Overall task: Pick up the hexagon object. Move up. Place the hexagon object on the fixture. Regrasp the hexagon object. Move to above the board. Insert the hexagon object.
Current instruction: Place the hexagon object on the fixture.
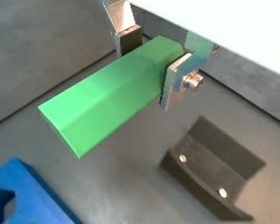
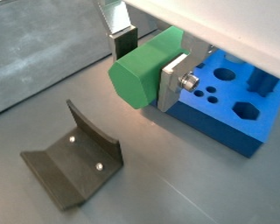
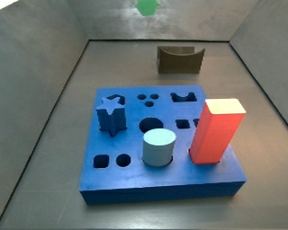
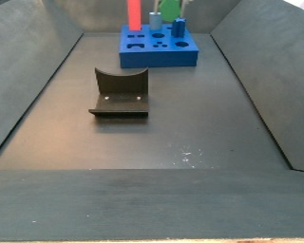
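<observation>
My gripper is shut on the hexagon object, a bright green bar held across the jaws, in the air above the floor. In a wrist view its six-sided end face shows, with the gripper clamped on its flanks. The fixture stands on the floor below it, apart from it, and shows in both wrist views. The blue board lies just beyond the gripper. In both side views the green bar shows high at the frame edge, and the fixture stands bare.
On the board stand a red block, a pale blue cylinder and a dark blue star peg. Grey walls enclose the dark floor on the sides.
</observation>
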Motion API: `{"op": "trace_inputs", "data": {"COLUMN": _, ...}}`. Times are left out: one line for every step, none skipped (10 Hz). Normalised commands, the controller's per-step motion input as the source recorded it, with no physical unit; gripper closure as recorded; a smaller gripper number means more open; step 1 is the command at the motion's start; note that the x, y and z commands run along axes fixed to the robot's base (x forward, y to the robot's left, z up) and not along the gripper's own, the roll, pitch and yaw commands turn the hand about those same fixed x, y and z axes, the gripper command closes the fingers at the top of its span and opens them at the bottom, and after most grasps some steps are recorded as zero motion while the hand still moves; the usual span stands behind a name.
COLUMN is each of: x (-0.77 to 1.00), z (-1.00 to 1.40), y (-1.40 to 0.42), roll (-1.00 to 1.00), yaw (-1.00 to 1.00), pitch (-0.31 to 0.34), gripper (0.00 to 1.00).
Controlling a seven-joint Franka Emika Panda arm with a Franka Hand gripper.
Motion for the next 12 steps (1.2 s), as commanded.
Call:
{"op": "trace_inputs", "data": {"x": 0.67, "z": -0.03, "y": -0.07, "roll": -0.06, "yaw": -0.10, "pitch": -0.031, "gripper": 1.00}}
{"op": "trace_inputs", "data": {"x": 0.52, "z": -0.03, "y": -0.04, "roll": -0.06, "yaw": -0.08, "pitch": -0.013, "gripper": 1.00}}
{"op": "trace_inputs", "data": {"x": 0.44, "z": -0.03, "y": -0.02, "roll": -0.06, "yaw": -0.07, "pitch": -0.003, "gripper": 1.00}}
{"op": "trace_inputs", "data": {"x": 0.28, "z": -0.02, "y": 0.00, "roll": -0.06, "yaw": -0.06, "pitch": 0.016, "gripper": 1.00}}
{"op": "trace_inputs", "data": {"x": 0.74, "z": -0.10, "y": 1.00, "roll": -1.00, "yaw": 0.14, "pitch": 0.311, "gripper": 1.00}}
{"op": "trace_inputs", "data": {"x": 0.66, "z": -0.09, "y": 1.00, "roll": -1.00, "yaw": 0.11, "pitch": 0.319, "gripper": 1.00}}
{"op": "trace_inputs", "data": {"x": 0.68, "z": -0.07, "y": 1.00, "roll": -1.00, "yaw": 0.08, "pitch": 0.323, "gripper": 1.00}}
{"op": "trace_inputs", "data": {"x": 0.74, "z": -0.05, "y": 1.00, "roll": -1.00, "yaw": 0.04, "pitch": 0.324, "gripper": 1.00}}
{"op": "trace_inputs", "data": {"x": 0.70, "z": -0.05, "y": 0.89, "roll": -1.00, "yaw": 0.01, "pitch": 0.322, "gripper": 1.00}}
{"op": "trace_inputs", "data": {"x": 0.64, "z": -0.04, "y": 0.72, "roll": -1.00, "yaw": -0.02, "pitch": 0.317, "gripper": 1.00}}
{"op": "trace_inputs", "data": {"x": 0.57, "z": -0.02, "y": 0.51, "roll": -1.00, "yaw": -0.07, "pitch": 0.317, "gripper": 1.00}}
{"op": "trace_inputs", "data": {"x": 0.52, "z": -0.02, "y": 0.36, "roll": -0.92, "yaw": -0.11, "pitch": 0.294, "gripper": 1.00}}
